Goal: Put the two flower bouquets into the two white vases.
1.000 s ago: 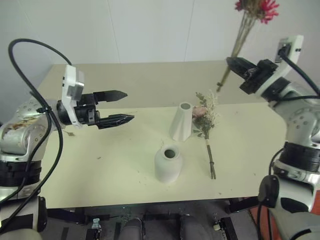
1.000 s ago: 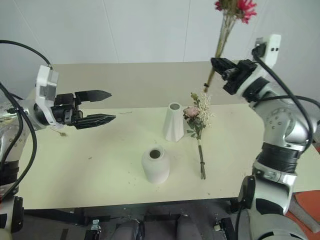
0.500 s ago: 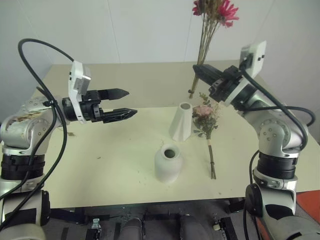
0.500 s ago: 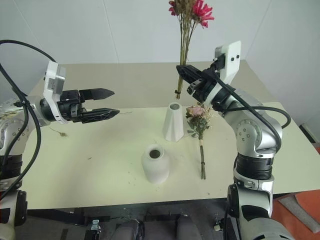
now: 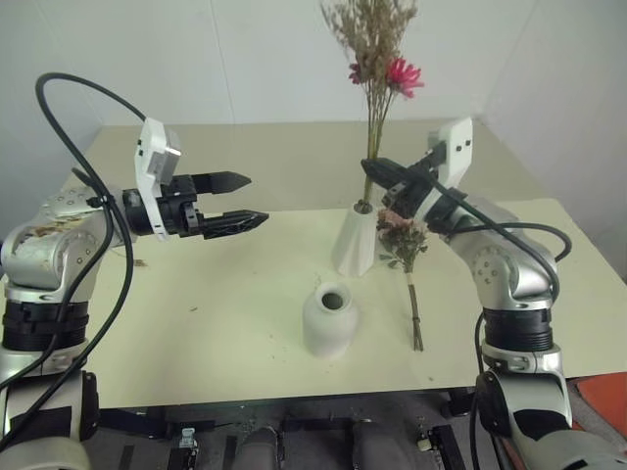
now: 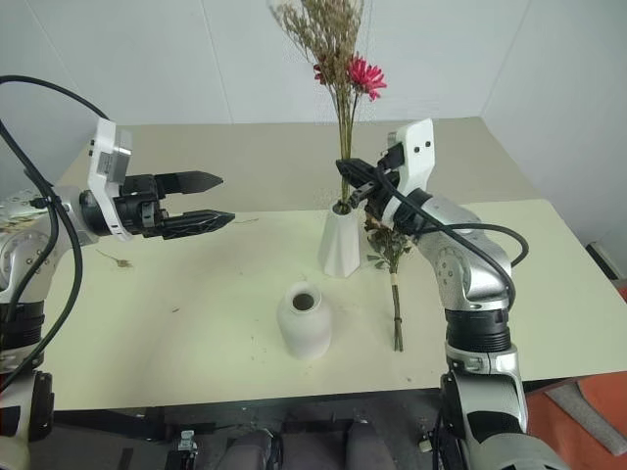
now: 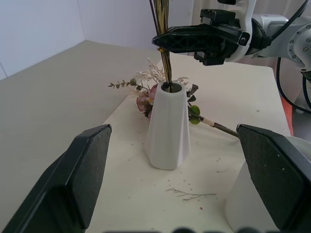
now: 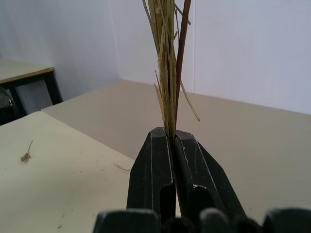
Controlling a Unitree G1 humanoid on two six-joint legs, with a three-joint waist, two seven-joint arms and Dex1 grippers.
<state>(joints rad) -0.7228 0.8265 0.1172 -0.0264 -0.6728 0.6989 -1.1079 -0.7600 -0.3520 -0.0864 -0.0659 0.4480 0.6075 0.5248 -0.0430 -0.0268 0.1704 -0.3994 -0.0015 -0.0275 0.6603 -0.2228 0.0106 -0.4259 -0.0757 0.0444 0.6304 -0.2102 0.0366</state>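
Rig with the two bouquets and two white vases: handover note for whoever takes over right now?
Right gripper: shut on the wispy dried beige bouquet with red blossoms, stem tips just inside the tall tapering white vase.
Left gripper: open, empty, hovering over the table's left side.
Pink rose bouquet lies on the table beside the tall vase.
Short rounded white vase is empty.
Remaining: release dried bouquet, then place rose bouquet.

We saw a pale cream counter (image 5: pixel 196 333) carrying two matte white vases, one tall (image 5: pixel 355 242) and one round (image 5: pixel 328 320). The dried bunch (image 5: pixel 370 59) was beige-brown with red-pink blossoms; the rose bouquet (image 5: pixel 402 233) showed pink, white and green. Both pincers were black.
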